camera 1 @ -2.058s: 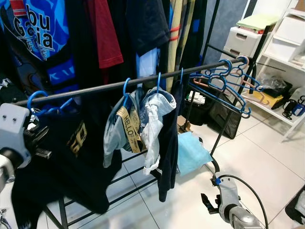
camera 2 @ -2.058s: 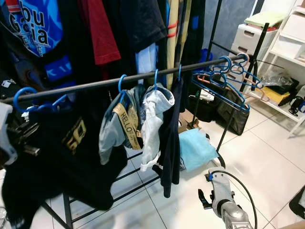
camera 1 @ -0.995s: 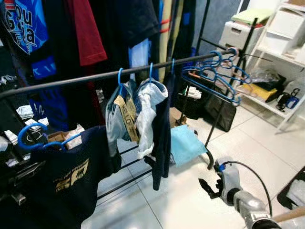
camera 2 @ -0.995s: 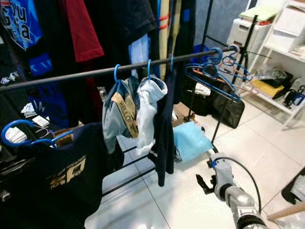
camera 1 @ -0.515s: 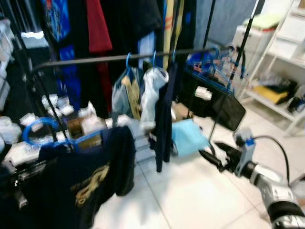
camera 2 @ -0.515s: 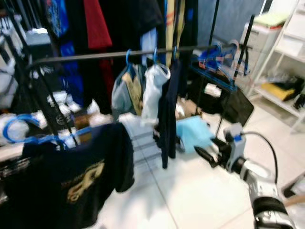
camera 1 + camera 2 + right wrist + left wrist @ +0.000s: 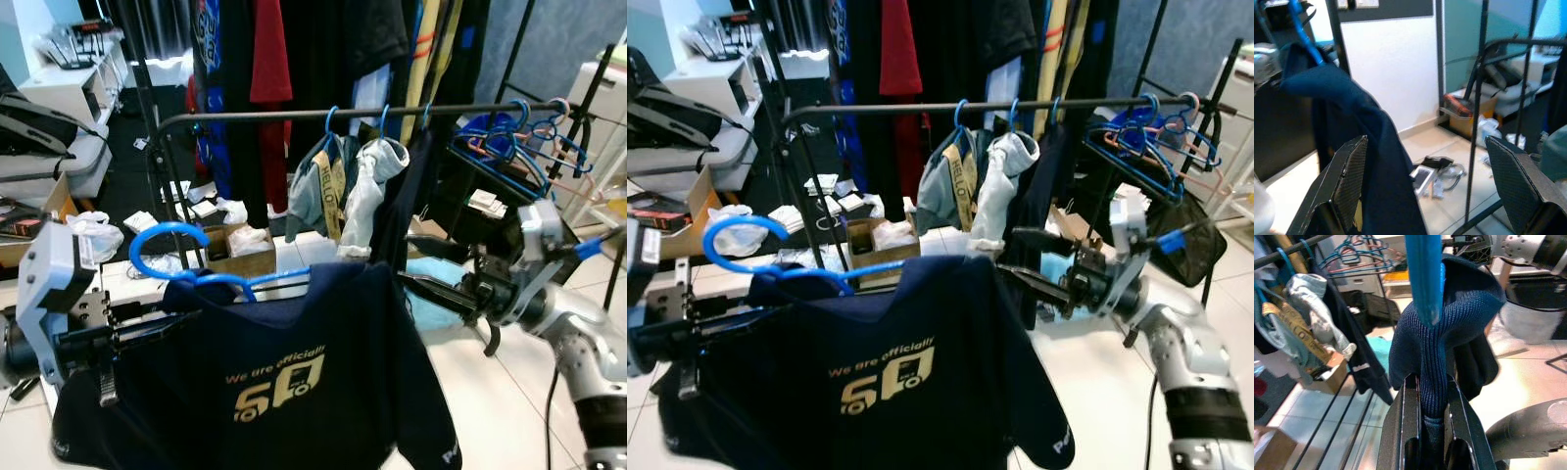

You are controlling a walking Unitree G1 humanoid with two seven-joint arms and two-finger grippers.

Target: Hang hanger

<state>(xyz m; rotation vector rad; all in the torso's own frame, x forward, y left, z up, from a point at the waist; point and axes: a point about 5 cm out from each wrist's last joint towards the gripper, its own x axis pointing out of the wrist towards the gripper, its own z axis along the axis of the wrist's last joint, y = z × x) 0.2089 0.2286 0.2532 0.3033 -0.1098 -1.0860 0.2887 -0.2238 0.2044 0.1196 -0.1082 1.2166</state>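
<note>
Hanger (image 7: 201, 276), blue, shirt (image 7: 284, 377) draped: pinched at one end by left fingers (image 7: 147, 328), long axis level, hook upward. Rail (image 7: 362, 113) beyond, higher. Right fingers (image 7: 431, 269) spread, near shirt's far shoulder.

Navy tee (image 7: 294, 382): "We are officially" + "60" in gold. Tan strap (image 7: 329, 188): "HELLO".

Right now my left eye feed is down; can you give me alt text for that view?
The left gripper holds a navy T-shirt on a blue hanger in front of a black clothes rail. The right gripper, fingers open, reaches toward the shirt's far shoulder. Clothes and empty blue hangers hang on the rail.
</note>
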